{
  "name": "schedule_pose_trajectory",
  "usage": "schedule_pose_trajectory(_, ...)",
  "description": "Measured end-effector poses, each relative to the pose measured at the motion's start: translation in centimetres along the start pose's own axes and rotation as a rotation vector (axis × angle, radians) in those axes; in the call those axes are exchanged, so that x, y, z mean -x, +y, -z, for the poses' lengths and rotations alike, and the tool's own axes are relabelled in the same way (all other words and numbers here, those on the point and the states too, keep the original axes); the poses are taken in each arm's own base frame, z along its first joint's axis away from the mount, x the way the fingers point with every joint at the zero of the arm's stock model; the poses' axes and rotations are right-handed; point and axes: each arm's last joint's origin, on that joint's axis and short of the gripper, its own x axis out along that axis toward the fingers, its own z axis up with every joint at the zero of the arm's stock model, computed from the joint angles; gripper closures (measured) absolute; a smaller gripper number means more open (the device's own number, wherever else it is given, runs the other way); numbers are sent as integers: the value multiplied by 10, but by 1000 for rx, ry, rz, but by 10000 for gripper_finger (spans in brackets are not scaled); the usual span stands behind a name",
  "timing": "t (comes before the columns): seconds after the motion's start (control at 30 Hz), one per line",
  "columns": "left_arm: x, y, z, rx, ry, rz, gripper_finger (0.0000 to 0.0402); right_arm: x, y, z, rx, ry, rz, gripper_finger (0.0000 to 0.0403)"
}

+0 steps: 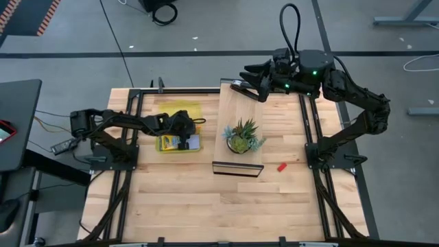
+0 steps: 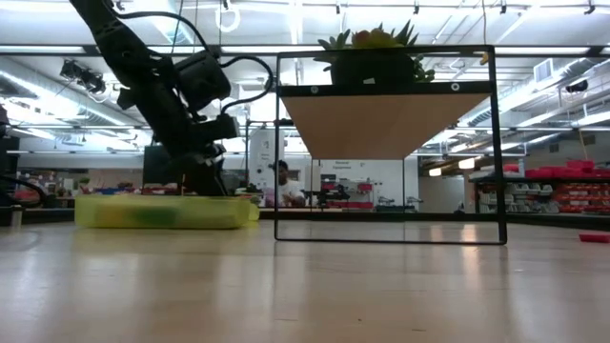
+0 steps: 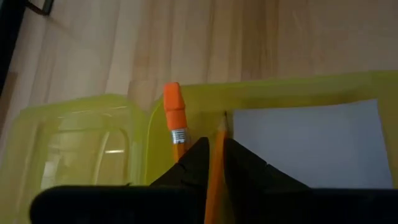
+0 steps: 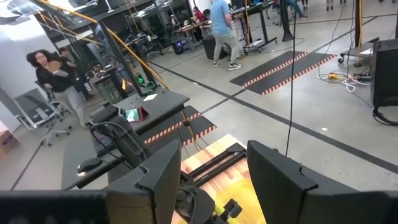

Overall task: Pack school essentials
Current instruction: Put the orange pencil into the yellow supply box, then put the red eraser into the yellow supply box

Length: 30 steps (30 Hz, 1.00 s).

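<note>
A translucent yellow box [image 1: 180,130] sits at the table's left, its lid [image 3: 81,143] open beside it. In it lie a yellow-and-green crayon box [image 1: 168,143] and a pale blue pad [image 3: 305,140]. My left gripper [image 3: 214,152] reaches down into the box, shut on a thin orange pencil [image 3: 217,134]. A second orange pencil [image 3: 175,115], eraser end toward the box's wall, lies just beside one finger. A tiny red block [image 1: 280,166] rests on the table at the right. My right gripper [image 1: 248,74] hangs open high over the far edge, holding nothing. My left gripper pinches the orange pencil's shaft [image 3: 216,163] between its two fingers, a little behind the sharpened tip [image 3: 221,123]. The fingers slant down into the box from the table's left and lie along the pencil. The tip points past the fingertips at the pad's corner; the rest is hidden.
A green spiky potted plant [image 1: 241,136] stands on a level wooden board in a black frame [image 1: 236,167] at the table's middle, close to the right of the box. In the low view that frame [image 2: 391,143] rises high. People move in the room beyond.
</note>
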Motion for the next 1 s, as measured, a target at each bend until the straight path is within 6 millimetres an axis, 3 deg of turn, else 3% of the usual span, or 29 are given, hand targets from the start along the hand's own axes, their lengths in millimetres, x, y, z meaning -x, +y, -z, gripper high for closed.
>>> schedule_pose_trajectory(0.4,6,-2,14,24,179,-50,387,0,0,0,17,0,1,213)
schedule_pose_trajectory(0.7,27,1,-2,34,23,-65,382,0,-1,1,29,13,10,213)
schedule_pose_trajectory(1.0,54,3,-8,103,-90,-9,397,5,-13,26,81,273,126,213)
